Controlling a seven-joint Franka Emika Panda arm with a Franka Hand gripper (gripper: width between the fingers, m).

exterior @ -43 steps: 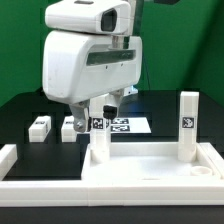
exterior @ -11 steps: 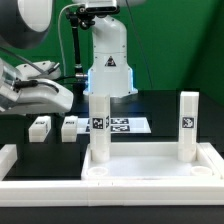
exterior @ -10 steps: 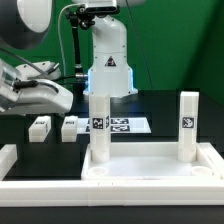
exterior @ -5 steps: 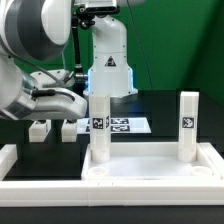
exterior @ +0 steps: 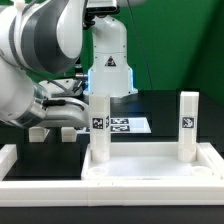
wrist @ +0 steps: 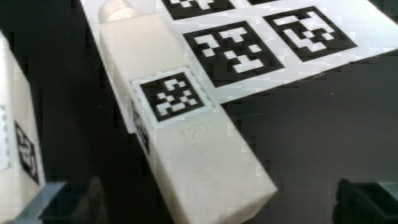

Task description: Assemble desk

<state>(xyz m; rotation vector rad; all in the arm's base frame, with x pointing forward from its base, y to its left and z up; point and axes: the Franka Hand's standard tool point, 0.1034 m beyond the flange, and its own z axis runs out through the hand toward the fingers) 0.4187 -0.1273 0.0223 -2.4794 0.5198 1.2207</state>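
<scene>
The white desk top (exterior: 150,172) lies at the front, rim up, with two legs standing upright in it (exterior: 100,130) (exterior: 188,125). Two loose legs lie on the black table behind it (exterior: 38,133) (exterior: 68,132), partly under the arm. In the wrist view one tagged loose leg (wrist: 187,120) lies lengthwise beneath my gripper (wrist: 217,205). The gripper is open, with its dark fingertips (wrist: 68,203) well apart on either side of the leg's end and not touching it. The other loose leg (wrist: 15,130) shows at the picture's edge.
The marker board (exterior: 125,125) (wrist: 267,35) lies flat right beside the leg under the gripper. White border rails (exterior: 12,160) run along the table's edges. The robot's base (exterior: 110,60) stands at the back. The arm's bulk fills the exterior view's left.
The arm has swung to the exterior view's left and lowered over the two loose legs, hiding their tops. The gripper has stayed open. No part has moved.
</scene>
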